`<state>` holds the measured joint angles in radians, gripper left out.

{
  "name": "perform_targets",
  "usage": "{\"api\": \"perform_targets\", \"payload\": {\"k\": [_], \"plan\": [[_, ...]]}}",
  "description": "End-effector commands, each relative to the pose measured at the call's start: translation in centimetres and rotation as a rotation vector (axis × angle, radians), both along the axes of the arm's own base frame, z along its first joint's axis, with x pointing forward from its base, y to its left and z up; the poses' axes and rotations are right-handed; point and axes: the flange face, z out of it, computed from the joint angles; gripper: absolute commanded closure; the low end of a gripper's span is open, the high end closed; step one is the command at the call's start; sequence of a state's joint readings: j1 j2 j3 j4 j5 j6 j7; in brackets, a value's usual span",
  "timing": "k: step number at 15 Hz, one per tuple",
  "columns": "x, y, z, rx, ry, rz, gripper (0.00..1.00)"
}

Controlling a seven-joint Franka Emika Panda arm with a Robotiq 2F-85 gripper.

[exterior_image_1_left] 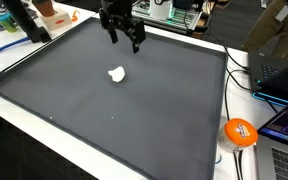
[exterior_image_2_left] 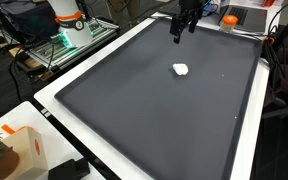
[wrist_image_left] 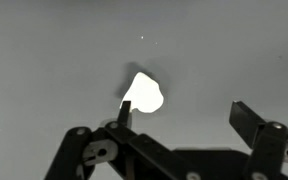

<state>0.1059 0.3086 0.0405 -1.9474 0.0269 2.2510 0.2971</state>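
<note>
Looks barely begun: hovers with the end effector spread wide and empty above the dark mat, clear of the small white lump lying untouched near the mat's middle, grip not yet made.

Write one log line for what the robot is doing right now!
gripper: open, hovering | holding: nothing | nearest: white lump | lump lies on: dark mat

one small white lump, one dark mat, one black gripper, one orange-lidded jar
</note>
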Motion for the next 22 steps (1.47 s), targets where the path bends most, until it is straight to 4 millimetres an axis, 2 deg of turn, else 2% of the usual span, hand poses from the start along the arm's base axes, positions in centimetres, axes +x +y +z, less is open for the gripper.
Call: {"api": "perform_targets", "payload": {"k": [1, 4, 7, 8, 9, 10, 14, 16, 17, 18, 19, 22], "plan": [[0.6, 0.2, -3.9, -0.089, 0.029, -0.046, 0.0], [0.9, 0.4, -5.9, -0.133, 0.051, -0.088, 0.01], [1.7, 0.5, -7.5, -0.16, 0.065, -0.12, 0.09], [2.0, 0.4, -8.0, -0.169, 0.072, -0.129, 0.09], [2.3, 0.3, -8.5, -0.174, 0.078, -0.14, 0.16], [2.5, 0.1, -9.0, -0.176, 0.085, -0.15, 0.14], [3.6, -0.4, -10.9, -0.189, 0.096, -0.177, 0.23], [3.9, -0.6, -11.6, -0.193, 0.109, -0.182, 0.35], [4.0, -0.6, -11.9, -0.196, 0.114, -0.182, 0.5], [4.1, -0.6, -12.1, -0.197, 0.12, -0.18, 0.57], [4.1, -0.4, -11.9, -0.197, 0.126, -0.175, 0.67], [3.8, -0.8, -10.8, -0.21, 0.167, -0.169, 0.84]]}}
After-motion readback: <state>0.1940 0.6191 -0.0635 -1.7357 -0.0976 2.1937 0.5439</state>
